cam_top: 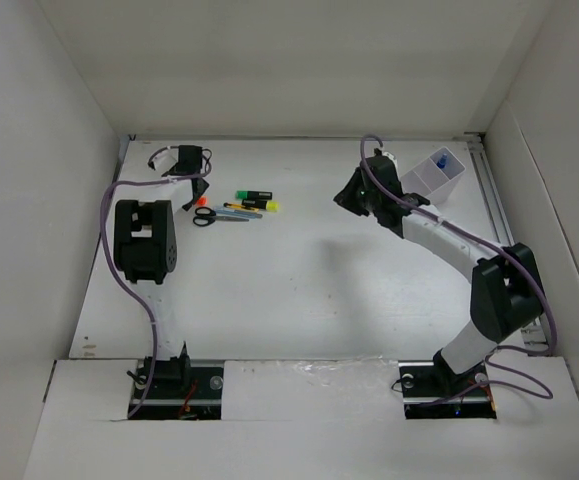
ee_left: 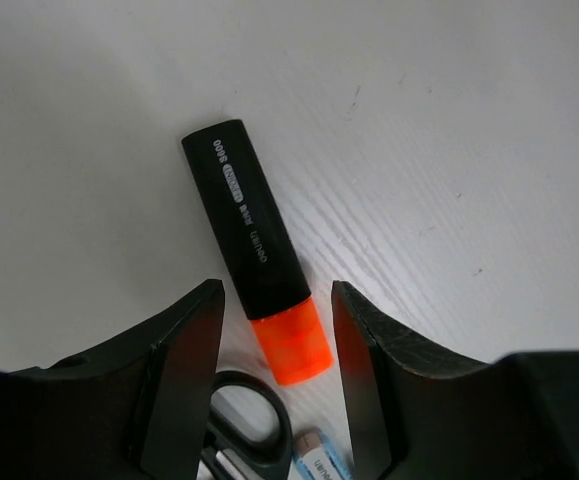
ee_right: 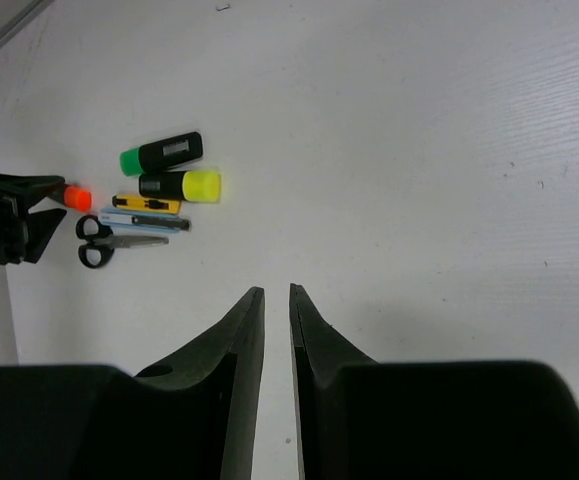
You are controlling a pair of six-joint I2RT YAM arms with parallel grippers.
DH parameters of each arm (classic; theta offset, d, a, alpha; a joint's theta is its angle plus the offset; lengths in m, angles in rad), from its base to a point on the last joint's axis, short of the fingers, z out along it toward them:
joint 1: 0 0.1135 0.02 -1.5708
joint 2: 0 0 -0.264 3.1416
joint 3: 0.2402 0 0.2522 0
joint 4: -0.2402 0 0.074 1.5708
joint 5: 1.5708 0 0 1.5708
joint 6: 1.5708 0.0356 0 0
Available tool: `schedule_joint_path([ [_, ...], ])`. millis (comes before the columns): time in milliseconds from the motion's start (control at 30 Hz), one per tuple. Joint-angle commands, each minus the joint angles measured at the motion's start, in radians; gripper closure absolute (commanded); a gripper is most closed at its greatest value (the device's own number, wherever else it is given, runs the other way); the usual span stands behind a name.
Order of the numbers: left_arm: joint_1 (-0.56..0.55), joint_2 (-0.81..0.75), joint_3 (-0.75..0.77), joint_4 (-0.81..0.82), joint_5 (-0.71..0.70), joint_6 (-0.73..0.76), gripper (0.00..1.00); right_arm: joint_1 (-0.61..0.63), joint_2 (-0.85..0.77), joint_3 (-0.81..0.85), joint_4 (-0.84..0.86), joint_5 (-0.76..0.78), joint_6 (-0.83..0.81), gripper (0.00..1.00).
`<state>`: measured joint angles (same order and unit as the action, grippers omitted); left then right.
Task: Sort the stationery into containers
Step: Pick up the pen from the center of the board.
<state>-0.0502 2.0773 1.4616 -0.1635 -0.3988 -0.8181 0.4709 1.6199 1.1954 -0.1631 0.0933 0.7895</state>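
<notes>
White table, seen from above. At 10 o'clock, a tight cluster lying flat: green highlighter, yellow highlighter just beside it, yellow pen, blue-grey pen, scissors, orange highlighter. At 2 o'clock, well apart, white box.

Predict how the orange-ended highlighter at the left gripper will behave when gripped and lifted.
The orange-ended highlighter looks like rigid plastic, so it should probably stay stiff. Its smooth barrel may slip a little. The left gripper straddles its orange end, off centre, so it could tilt when lifted.
</notes>
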Motion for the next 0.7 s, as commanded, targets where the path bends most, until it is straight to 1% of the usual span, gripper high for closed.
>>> schedule_joint_path([
  [0,0.012,0.036,0.066,-0.042,-0.002,-0.021,0.56,-0.005,-0.002,0.001,0.050,-0.010,-0.012,0.78],
  [100,0.012,0.081,0.129,-0.091,-0.002,-0.021,0.57,-0.014,-0.012,0.001,0.050,-0.010,-0.012,0.77],
  [200,0.012,0.092,0.161,-0.122,-0.002,-0.021,0.64,-0.014,-0.022,0.001,0.050,-0.010,-0.012,0.77],
  [367,0.021,0.112,0.171,-0.152,-0.002,-0.021,0.65,-0.023,-0.032,-0.008,0.050,-0.029,-0.012,0.77],
  [400,0.021,0.112,0.171,-0.153,-0.002,-0.021,0.71,-0.032,-0.043,-0.008,0.050,-0.029,-0.012,0.77],
  [433,0.021,0.112,0.171,-0.153,0.008,-0.021,0.76,-0.032,-0.043,-0.008,0.050,-0.038,-0.012,0.77],
  [467,0.021,0.112,0.171,-0.153,0.008,-0.021,0.83,-0.032,-0.057,-0.017,0.050,-0.038,-0.012,0.77],
  [500,0.021,0.112,0.171,-0.153,0.008,-0.021,0.87,-0.041,-0.067,-0.017,0.050,-0.038,-0.012,0.77],
  [600,0.021,0.070,0.137,-0.124,0.017,-0.010,0.95,-0.041,-0.078,-0.028,0.060,-0.047,-0.012,0.75],
  [667,0.032,0.012,0.112,-0.067,0.017,0.000,0.96,-0.041,-0.078,-0.028,0.060,-0.058,-0.012,0.75],
])
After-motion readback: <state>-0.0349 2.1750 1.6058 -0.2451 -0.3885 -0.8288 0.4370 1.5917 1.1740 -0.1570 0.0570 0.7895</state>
